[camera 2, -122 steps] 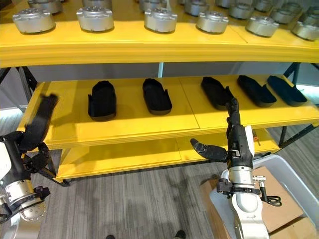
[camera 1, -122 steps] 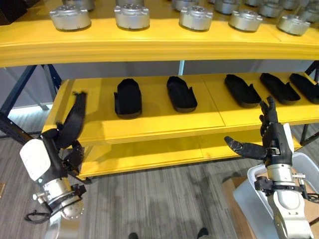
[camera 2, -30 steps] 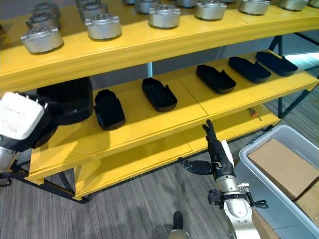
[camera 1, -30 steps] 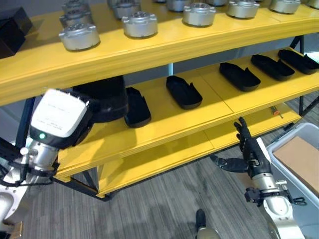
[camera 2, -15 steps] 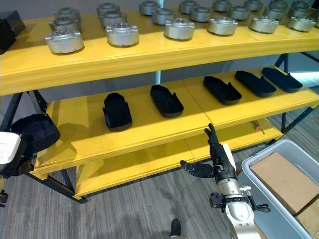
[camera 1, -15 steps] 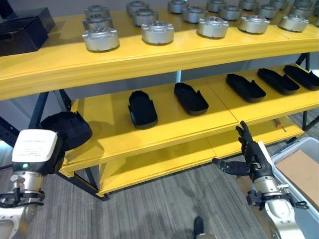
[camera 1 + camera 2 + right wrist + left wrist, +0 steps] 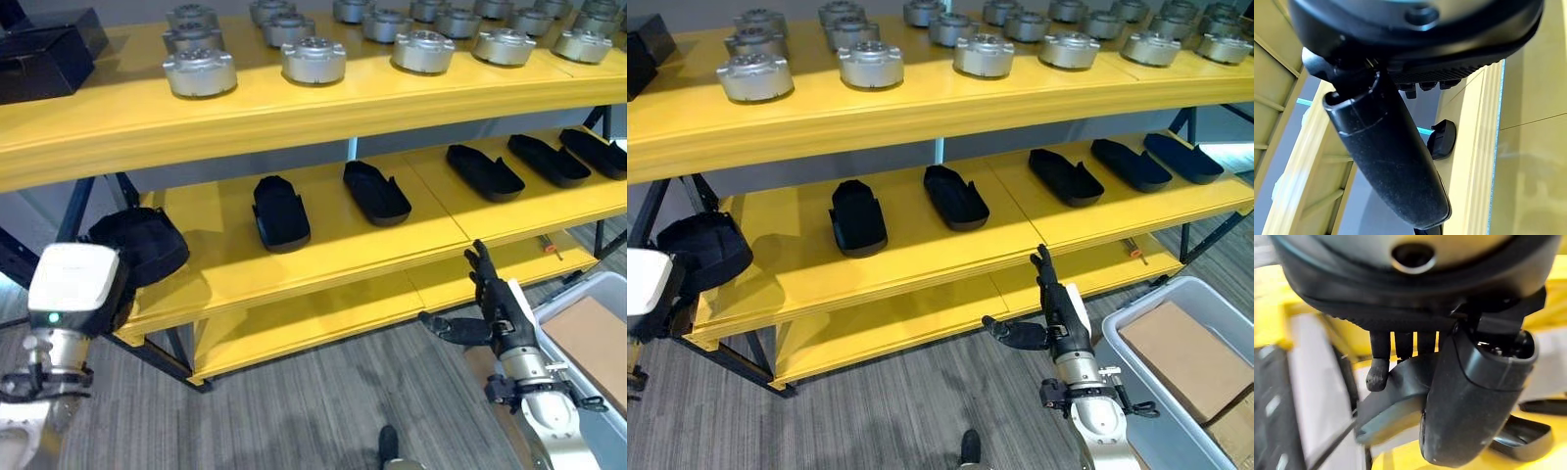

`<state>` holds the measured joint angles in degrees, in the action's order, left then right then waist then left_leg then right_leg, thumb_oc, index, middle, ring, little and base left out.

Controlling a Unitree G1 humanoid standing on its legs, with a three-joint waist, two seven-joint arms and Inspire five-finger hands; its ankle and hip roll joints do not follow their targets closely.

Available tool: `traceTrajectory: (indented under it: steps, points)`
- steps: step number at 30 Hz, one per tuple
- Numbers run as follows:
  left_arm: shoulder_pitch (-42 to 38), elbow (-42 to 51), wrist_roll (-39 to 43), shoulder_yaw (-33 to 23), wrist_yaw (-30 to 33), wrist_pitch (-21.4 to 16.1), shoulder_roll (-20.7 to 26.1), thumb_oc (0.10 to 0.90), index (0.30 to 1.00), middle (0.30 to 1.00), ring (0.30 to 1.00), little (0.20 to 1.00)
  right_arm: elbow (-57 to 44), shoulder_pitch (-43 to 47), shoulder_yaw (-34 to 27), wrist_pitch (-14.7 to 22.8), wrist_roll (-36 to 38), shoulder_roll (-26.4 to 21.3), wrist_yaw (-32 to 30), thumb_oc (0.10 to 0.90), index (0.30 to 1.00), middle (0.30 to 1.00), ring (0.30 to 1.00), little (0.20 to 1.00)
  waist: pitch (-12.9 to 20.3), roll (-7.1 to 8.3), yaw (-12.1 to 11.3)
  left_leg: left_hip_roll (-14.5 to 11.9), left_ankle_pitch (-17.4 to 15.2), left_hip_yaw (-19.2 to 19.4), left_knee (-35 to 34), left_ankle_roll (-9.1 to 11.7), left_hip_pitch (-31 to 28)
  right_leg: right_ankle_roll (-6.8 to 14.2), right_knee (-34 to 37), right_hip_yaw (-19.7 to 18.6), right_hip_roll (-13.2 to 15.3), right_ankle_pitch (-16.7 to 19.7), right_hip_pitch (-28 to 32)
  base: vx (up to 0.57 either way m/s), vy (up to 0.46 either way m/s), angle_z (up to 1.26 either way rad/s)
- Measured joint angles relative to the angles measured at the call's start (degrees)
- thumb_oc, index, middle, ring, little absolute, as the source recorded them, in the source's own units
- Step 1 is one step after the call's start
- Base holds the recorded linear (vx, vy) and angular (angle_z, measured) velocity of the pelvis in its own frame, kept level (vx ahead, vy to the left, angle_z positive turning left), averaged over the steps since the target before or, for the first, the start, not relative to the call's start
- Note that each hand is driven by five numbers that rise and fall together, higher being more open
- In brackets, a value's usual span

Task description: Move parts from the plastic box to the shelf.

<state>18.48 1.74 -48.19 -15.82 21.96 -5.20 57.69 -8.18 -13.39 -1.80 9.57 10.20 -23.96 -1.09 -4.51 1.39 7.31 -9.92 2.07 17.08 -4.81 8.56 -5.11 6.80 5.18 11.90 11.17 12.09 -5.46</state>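
My left hand (image 7: pixel 1471 396) is shut on a black shell-shaped part (image 7: pixel 139 245), thumb on one side and fingers (image 7: pixel 1378 374) over its rim. It holds the part at the left end of the yellow middle shelf (image 7: pixel 323 250), just over the shelf's edge. Several similar black parts (image 7: pixel 280 211) lie in a row along that shelf. My right hand (image 7: pixel 497 313) hangs open in front of the lower shelf, fingers straight, thumb out, holding nothing. The grey plastic box (image 7: pixel 1163 292) stands on the floor at the lower right.
Several silver round parts (image 7: pixel 313 61) stand on the top shelf, with a black box (image 7: pixel 44 64) at its left end. A cardboard piece (image 7: pixel 1190 357) lies in the plastic box. A small orange-handled tool (image 7: pixel 1132 249) lies on the lower shelf.
My left hand has carried the black part in toward the shelf's left end. The right hand has moved lower.
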Motion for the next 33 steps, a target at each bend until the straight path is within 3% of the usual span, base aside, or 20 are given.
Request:
traceTrajectory:
  steps: [8, 15, 22, 27, 33]
  points:
    - [-2.75, 2.36, -2.44, 0.07, -0.01, -3.17, 7.36, 0.400, 0.300, 0.300, 0.300, 0.300, 0.00, -0.84, 0.01, 0.03, 0.01, -0.07, 1.16, 0.900, 1.000, 1.000, 1.000, 1.000, -0.35, -0.58, 0.78, -0.01, -0.09, 0.57, 0.21, -0.08, -0.02, -0.07, -0.15, -0.22, -0.10, 0.20, -0.29, 0.00, 0.002, -0.02]
    - [-3.63, -0.37, -4.11, 3.99, -0.14, -4.08, 7.38, 0.400, 0.300, 0.300, 0.300, 0.300, 0.02, -1.83, 0.01, 0.04, 0.03, -1.09, 1.62, 0.900, 1.000, 1.000, 1.000, 1.000, -1.02, -1.98, 0.93, -0.02, -0.13, 0.91, -0.01, -0.05, 0.17, 0.14, 0.21, -0.47, -0.16, -0.05, -0.75, 0.00, 0.006, -0.02]
    - [-3.90, -10.54, -4.26, 11.18, -1.95, -3.87, 5.55, 0.400, 0.300, 0.300, 0.300, 0.300, 0.12, -1.81, 0.02, 0.09, 0.04, -1.22, 1.78, 0.900, 1.000, 1.000, 1.000, 1.000, -1.18, -2.43, 1.80, -0.09, 0.00, 1.09, 0.14, 0.01, 1.37, -0.25, -0.02, -0.63, -0.31, 0.48, -2.11, 0.00, 0.003, 0.00]
    - [-4.54, -14.14, -4.40, 11.80, -2.59, -3.26, 2.57, 0.400, 0.300, 0.300, 0.300, 0.300, 0.12, -0.97, 0.55, 0.09, 0.08, -1.23, 1.81, 0.900, 1.000, 1.000, 1.000, 1.000, -1.66, -2.47, 1.85, 0.06, 0.00, 1.11, 0.00, 0.00, 2.22, -0.20, 0.23, -0.66, -0.11, 0.42, -2.97, 0.00, 0.000, 0.00]
    - [-5.56, -15.32, -4.47, 14.18, -2.63, -2.15, 2.14, 0.400, 0.300, 0.300, 0.300, 0.300, 0.12, -0.08, 0.70, 0.09, 0.12, -1.33, 1.82, 0.900, 1.000, 1.000, 1.000, 1.000, -2.93, -3.08, 1.83, 0.10, 0.06, 1.10, 0.01, 0.02, 2.96, -0.22, 0.22, -0.68, -0.09, 0.56, -3.68, 0.00, 0.000, 0.00]
